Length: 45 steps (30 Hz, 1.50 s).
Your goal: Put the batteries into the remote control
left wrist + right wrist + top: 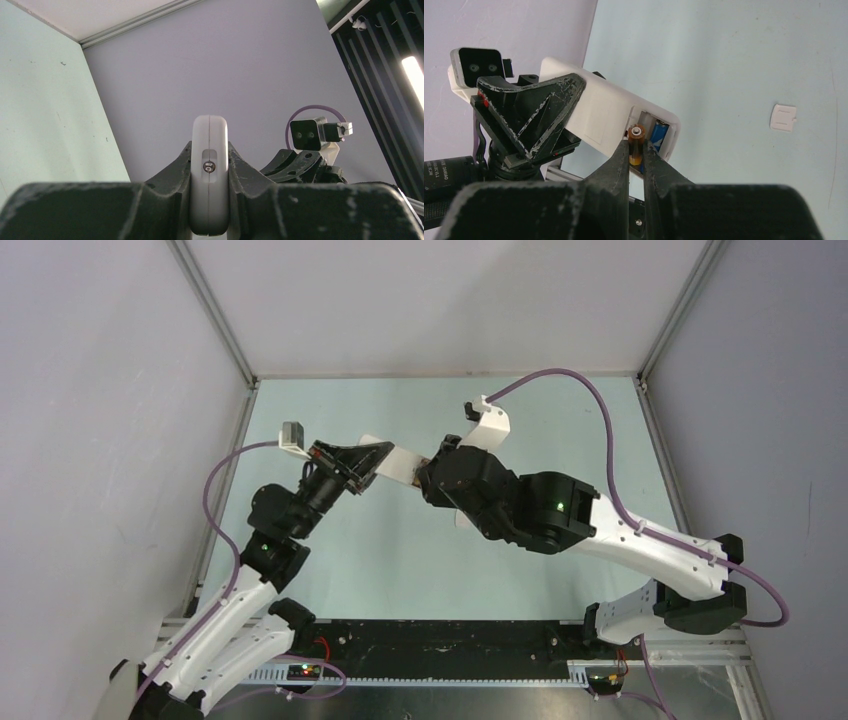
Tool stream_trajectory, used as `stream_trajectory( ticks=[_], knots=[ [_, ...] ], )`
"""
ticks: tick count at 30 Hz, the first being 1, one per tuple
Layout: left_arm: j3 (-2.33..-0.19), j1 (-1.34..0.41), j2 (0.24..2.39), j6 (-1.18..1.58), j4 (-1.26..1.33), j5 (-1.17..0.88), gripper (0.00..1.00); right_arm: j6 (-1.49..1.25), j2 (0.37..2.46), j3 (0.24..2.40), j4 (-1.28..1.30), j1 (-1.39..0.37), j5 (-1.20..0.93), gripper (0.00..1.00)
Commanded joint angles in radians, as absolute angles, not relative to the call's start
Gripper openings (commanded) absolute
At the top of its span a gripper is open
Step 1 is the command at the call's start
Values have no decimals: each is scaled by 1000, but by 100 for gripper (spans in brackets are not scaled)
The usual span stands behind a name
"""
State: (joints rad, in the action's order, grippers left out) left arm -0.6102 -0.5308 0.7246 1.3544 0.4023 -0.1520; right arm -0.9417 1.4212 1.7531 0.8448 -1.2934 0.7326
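My left gripper is shut on the white remote control and holds it up above the table. In the left wrist view the remote control stands edge-on between the jaws of the left gripper. Its plain back faces the right wrist camera, with the battery bay open at the end of the remote control. A blue battery lies in the bay. My right gripper is shut on the orange battery, whose tip is at the empty slot beside the blue one. From above, the right gripper meets the remote's end.
A small white battery cover lies flat on the pale green table to the right. Grey walls enclose the table on three sides. The right arm's camera is close behind the remote.
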Motion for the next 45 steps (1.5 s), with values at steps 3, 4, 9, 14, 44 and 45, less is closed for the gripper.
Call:
stream_trajectory(
  ticks=[3, 4, 9, 14, 44, 45],
  knots=[
    [-599, -537, 707, 1373, 514, -121, 0, -971, 1416, 1747, 869, -1287, 712, 0],
    [-595, -536, 705, 1371, 525, -117, 0, -977, 1415, 1748, 875, -1284, 701, 1],
    [-565, -537, 696, 1360, 578, -101, 0, -998, 1414, 1760, 910, -1258, 641, 3],
    [-547, -536, 700, 1379, 615, -93, 0, -1003, 1425, 1770, 930, -1249, 635, 6],
    [-520, -537, 706, 1429, 624, -82, 0, -990, 1483, 1804, 973, -1251, 680, 31],
    [-519, -536, 707, 1431, 624, -81, 0, -990, 1480, 1804, 974, -1250, 681, 31]
  ],
)
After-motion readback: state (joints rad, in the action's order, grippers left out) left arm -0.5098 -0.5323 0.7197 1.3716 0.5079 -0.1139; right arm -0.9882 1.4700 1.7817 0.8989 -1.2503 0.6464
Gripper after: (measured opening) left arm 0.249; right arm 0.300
